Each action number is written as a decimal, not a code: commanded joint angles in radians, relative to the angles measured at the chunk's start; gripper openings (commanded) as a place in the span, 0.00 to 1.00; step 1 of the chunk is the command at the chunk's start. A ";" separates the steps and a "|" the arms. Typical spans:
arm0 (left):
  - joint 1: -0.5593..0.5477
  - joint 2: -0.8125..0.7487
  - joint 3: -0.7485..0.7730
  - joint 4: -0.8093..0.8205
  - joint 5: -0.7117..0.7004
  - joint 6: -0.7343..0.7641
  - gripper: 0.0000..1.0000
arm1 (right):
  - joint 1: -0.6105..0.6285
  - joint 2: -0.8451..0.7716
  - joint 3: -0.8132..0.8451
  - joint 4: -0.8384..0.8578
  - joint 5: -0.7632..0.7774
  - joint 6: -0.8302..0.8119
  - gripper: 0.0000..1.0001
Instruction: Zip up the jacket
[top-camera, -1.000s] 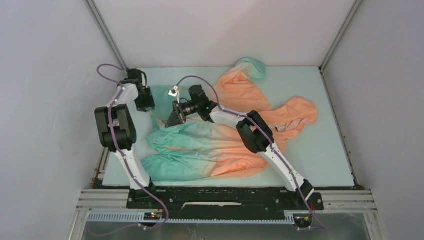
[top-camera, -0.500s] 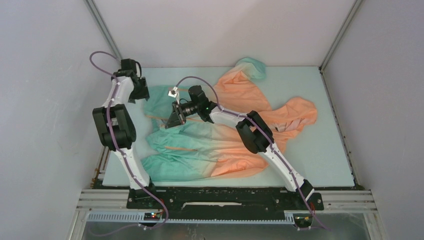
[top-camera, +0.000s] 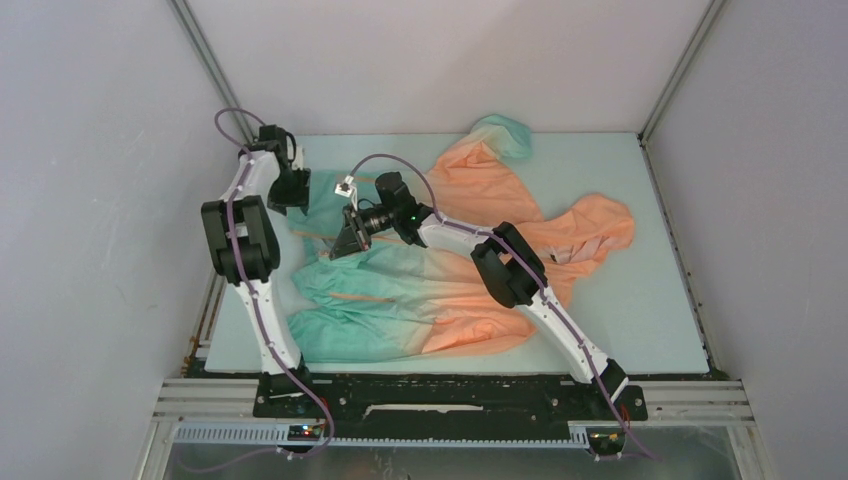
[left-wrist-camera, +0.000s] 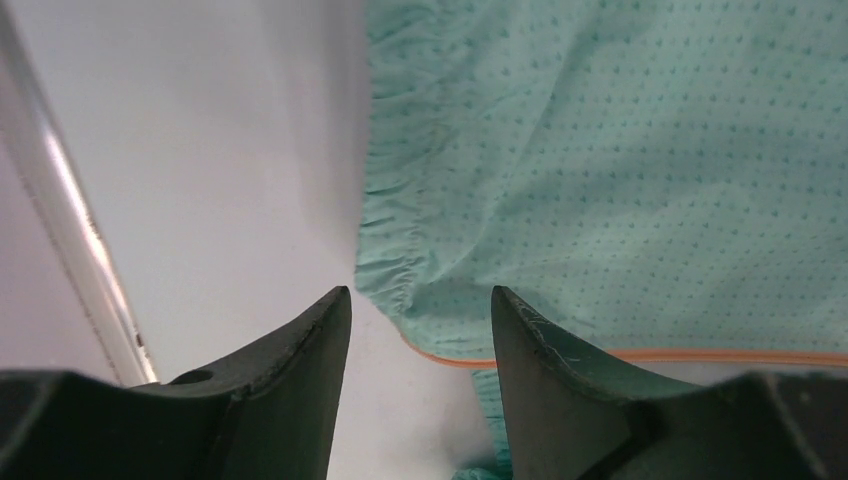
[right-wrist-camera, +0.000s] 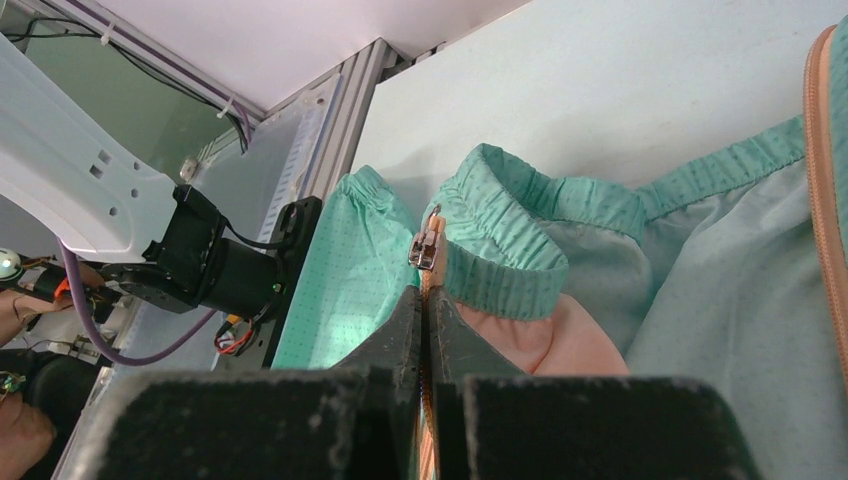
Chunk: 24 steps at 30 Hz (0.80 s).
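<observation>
Left gripper (left-wrist-camera: 420, 295) has just opened and shifted, jaws apart above the teal hem (left-wrist-camera: 395, 270) at far left; right gripper (right-wrist-camera: 427, 300) stays clamped on the orange zip (right-wrist-camera: 824, 150) by the slider (right-wrist-camera: 427, 245). The jacket (top-camera: 450, 290) sprawls across the table (top-camera: 640, 300), its hem likely needing a fresh hold

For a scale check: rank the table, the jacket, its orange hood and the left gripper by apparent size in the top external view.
Largest to smallest:
table
jacket
orange hood
left gripper
No two look alike.
</observation>
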<state>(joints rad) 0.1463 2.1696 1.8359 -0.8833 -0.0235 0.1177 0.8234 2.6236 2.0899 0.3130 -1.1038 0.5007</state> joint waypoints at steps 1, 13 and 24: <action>-0.011 0.037 0.064 -0.033 -0.005 0.041 0.59 | 0.007 -0.051 0.036 0.016 -0.021 -0.018 0.00; -0.011 0.068 0.049 -0.027 -0.034 0.020 0.28 | 0.009 -0.050 0.036 0.010 -0.021 -0.024 0.00; -0.014 -0.132 -0.054 -0.001 0.136 -0.234 0.00 | 0.010 -0.048 0.064 -0.092 0.009 -0.097 0.00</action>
<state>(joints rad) 0.1371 2.2116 1.8339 -0.9180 -0.0128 0.0410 0.8272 2.6236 2.0979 0.2588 -1.1004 0.4549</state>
